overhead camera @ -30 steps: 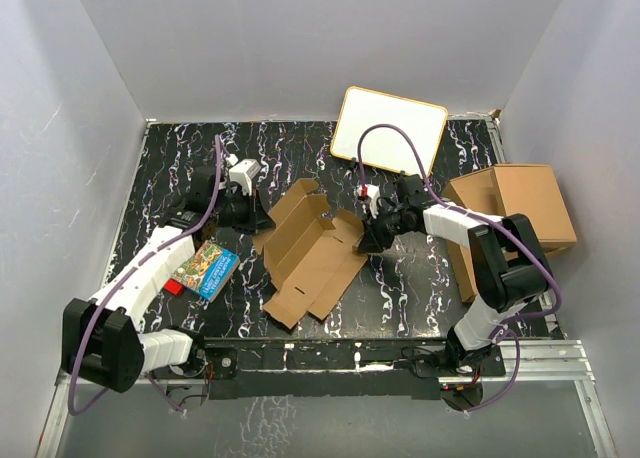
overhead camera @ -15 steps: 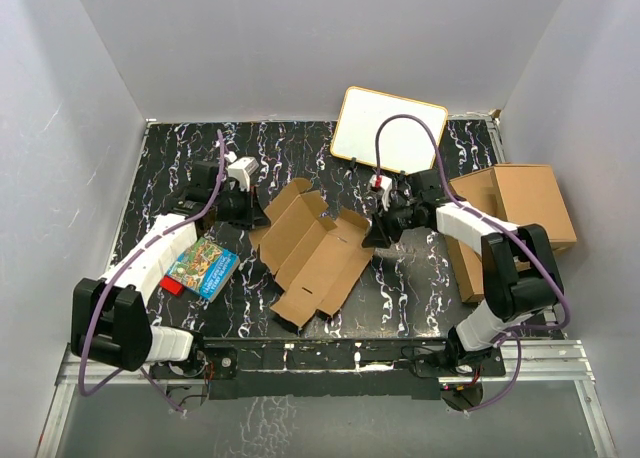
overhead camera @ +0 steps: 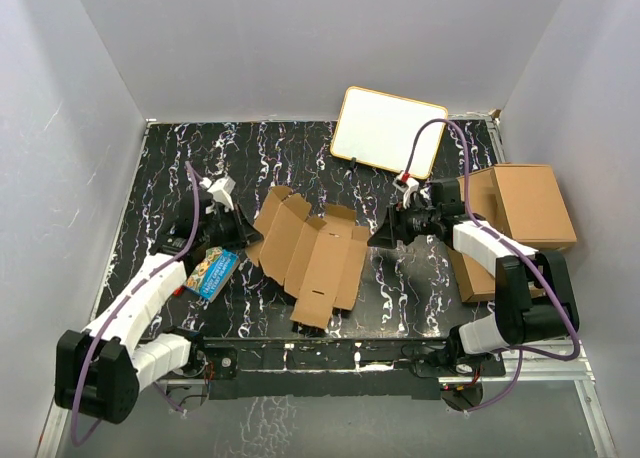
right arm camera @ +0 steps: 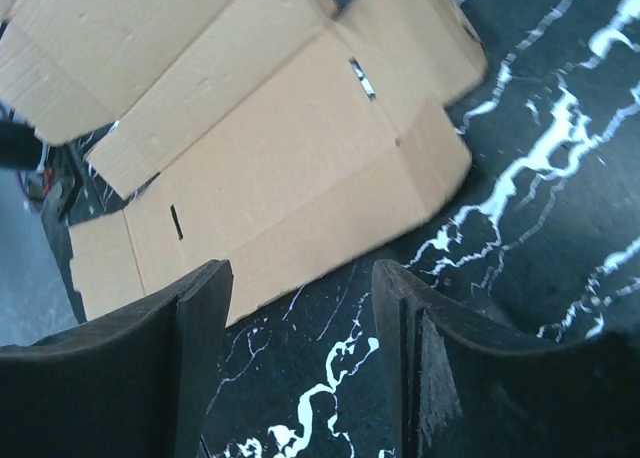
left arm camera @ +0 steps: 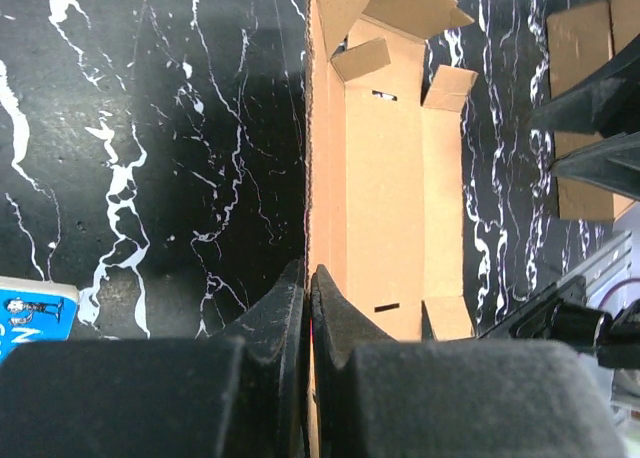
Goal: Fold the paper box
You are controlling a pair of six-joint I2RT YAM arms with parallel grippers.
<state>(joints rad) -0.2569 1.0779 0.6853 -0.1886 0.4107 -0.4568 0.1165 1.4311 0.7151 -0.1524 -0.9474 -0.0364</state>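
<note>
We are pinching the paper box (overhead camera: 312, 258) with our left gripper (left arm camera: 307, 273). Its fingers are squeezing tight on the thin left wall of the cardboard. The box is lying open and mostly flat in the middle of the black table (overhead camera: 170, 168), with its flaps sticking out at both ends. Our right gripper (right arm camera: 300, 268) is hanging open with nothing inside it. It is sitting just beside the right edge of the box, not touching it.

Here is what we are worrying about. We are holding only one thin edge, so the cardboard may be slipping out if we are pulling too hard. With the right side held by nothing, the whole sheet may be sliding or spinning when we are lifting the left wall. Then the fold is going crooked.

If our right fingers are coming in too low, they may be shoving the sheet away and not catching it. If they are pressing in the wrong spot, the cardboard may be bending where there is no fold line.

The near flap is lying close to the front edge of the table, so a push that way is risky. The blue picture book (overhead camera: 211, 273) is lying right by our left arm, and we may be bumping it.
</note>
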